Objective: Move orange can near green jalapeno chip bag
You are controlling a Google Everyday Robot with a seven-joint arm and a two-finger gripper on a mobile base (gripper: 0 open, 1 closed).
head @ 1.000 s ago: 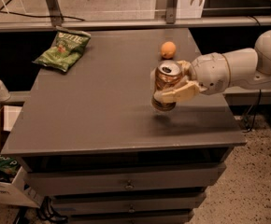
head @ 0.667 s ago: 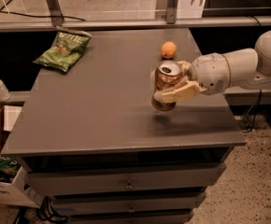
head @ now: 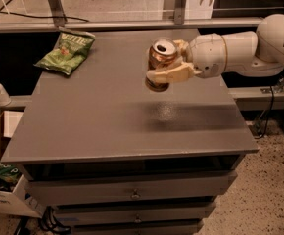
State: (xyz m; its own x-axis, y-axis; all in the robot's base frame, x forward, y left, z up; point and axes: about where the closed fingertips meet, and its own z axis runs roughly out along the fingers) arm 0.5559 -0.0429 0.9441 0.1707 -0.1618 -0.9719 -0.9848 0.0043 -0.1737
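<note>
The orange can [head: 160,58] is gripped tightly by the gripper [head: 165,65] and is now lifted off the table [head: 98,121] and carried leftward, though the green jalapeno chip bag [head: 66,53] is still well apart.

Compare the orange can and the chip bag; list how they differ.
The can is a coppery cylinder; the bag is flat, green and crinkled. The can is clamped in the gripper, apparently raised off the table; the bag lies free at its far left corner. The bag is wider than the can. Both are over the same table.
</note>
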